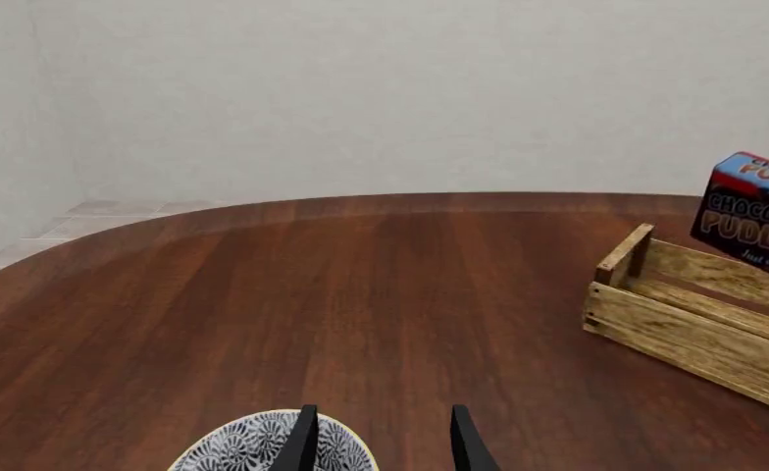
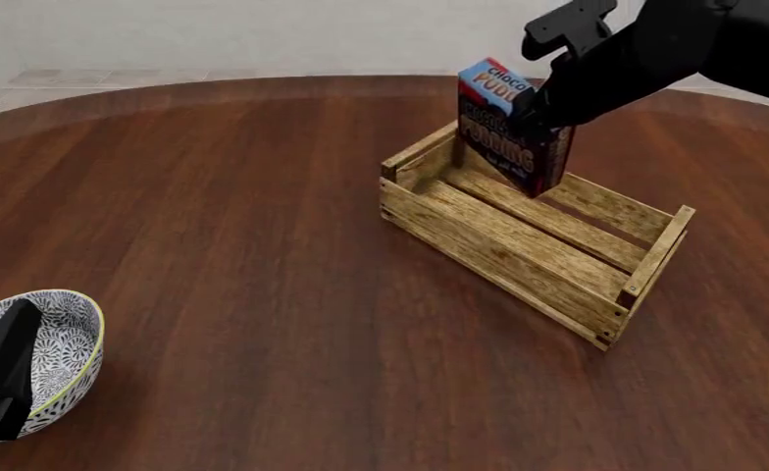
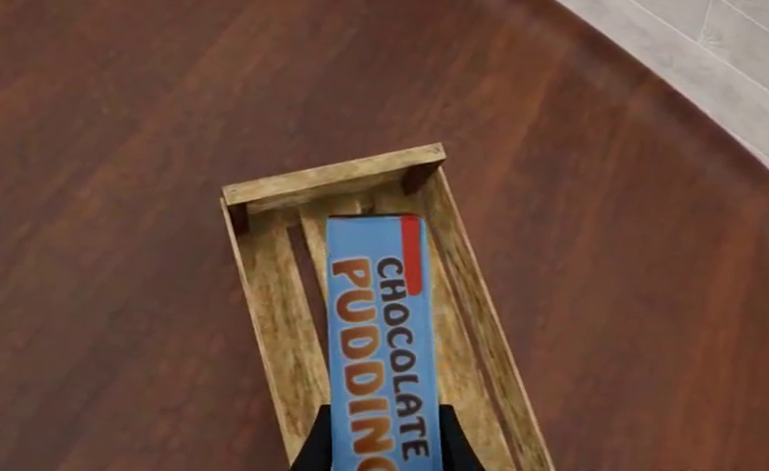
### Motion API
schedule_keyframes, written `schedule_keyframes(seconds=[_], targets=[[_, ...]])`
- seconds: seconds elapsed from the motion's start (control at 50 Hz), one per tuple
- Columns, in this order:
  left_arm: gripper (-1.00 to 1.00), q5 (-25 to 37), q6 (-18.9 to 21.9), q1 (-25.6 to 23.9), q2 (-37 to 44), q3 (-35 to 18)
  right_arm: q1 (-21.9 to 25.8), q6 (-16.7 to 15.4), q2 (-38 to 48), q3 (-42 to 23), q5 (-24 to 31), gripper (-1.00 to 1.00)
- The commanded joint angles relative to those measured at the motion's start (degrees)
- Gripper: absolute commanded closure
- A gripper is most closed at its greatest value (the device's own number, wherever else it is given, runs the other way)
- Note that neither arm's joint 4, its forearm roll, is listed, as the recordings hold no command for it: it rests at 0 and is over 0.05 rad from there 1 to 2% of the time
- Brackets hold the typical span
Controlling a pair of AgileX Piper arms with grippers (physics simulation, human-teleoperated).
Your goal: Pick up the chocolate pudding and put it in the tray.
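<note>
Gripped between the fingers of the right gripper (image 3: 382, 446), the pudding box (image 2: 509, 128) is held over the far end of the crate (image 2: 529, 257), not yet released. Lowering and letting go are judged to remain. Nothing is seen in the way; the left gripper (image 1: 382, 442), spread and empty, is parked by the bowl (image 2: 71, 343) on the worktop (image 2: 228, 216).

Chocolate pudding (image 2: 505, 128) above tray (image 2: 516, 257); bowl (image 2: 64, 343) left

A simulated tabletop workspace, bare as a test stage rather than a lived-in room: a round dark wooden table (image 2: 228, 245) fills the view, a plain pale wall (image 1: 398, 88) rises beyond its far edge, and what may be light floor tiles (image 1: 90, 218) show at far left.
</note>
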Motion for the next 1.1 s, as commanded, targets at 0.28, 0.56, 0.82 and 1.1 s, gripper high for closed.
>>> schedule_keyframes(seconds=[0.28, 0.56, 0.82, 1.1], targets=[[-1.0, 0.0, 0.0, 0.01, -0.01, 0.0, 0.34, 1.96, 0.54, 1.45, -1.79, 1.0], [-1.0, 0.0, 0.0, 0.01, -0.01, 0.0, 0.36, 2.53, 0.39, 3.39, -3.15, 1.0], [-1.0, 0.0, 0.01, 0.0, 0.0, 0.0, 0.15, 2.16, 0.96, 3.61, -3.5, 1.0], [-1.0, 0.0, 0.0, 0.0, 0.01, 0.0, -0.29, 1.9, 1.55, 4.05, -4.0, 1.0]])
